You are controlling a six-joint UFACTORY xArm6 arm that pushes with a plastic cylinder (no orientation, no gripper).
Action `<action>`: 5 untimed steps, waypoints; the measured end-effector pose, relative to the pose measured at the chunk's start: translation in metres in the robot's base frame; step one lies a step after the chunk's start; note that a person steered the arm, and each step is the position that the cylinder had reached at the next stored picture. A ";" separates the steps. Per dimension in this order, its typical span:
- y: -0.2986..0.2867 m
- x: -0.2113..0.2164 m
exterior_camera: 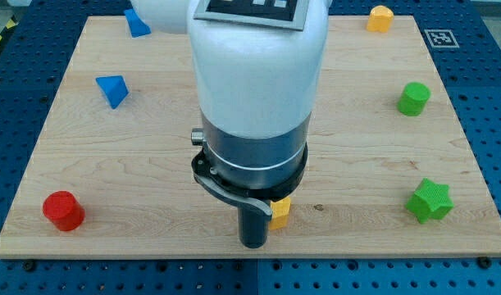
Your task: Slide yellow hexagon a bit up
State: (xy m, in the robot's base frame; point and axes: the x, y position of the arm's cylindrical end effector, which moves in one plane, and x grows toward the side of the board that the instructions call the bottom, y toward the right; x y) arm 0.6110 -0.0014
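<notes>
A yellow heart-like block (381, 18) sits at the board's top right corner, far from my arm. A second yellow block (280, 211) lies near the view's bottom centre, partly hidden behind the rod, so its shape cannot be made out. My tip (253, 244) rests on the board near the bottom edge, just left of and slightly below this second yellow block, touching it or nearly so. The arm's white and grey body hides the middle of the board.
A red cylinder (63, 211) is at bottom left. A blue triangular block (112, 88) is at upper left, and another blue block (137, 23) is at the top beside the arm. A green cylinder (413, 98) and a green star (430, 201) are at right.
</notes>
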 end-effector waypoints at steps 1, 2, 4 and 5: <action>0.017 0.008; 0.018 0.008; 0.018 -0.018; 0.018 -0.037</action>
State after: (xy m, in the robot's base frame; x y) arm 0.5740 0.0164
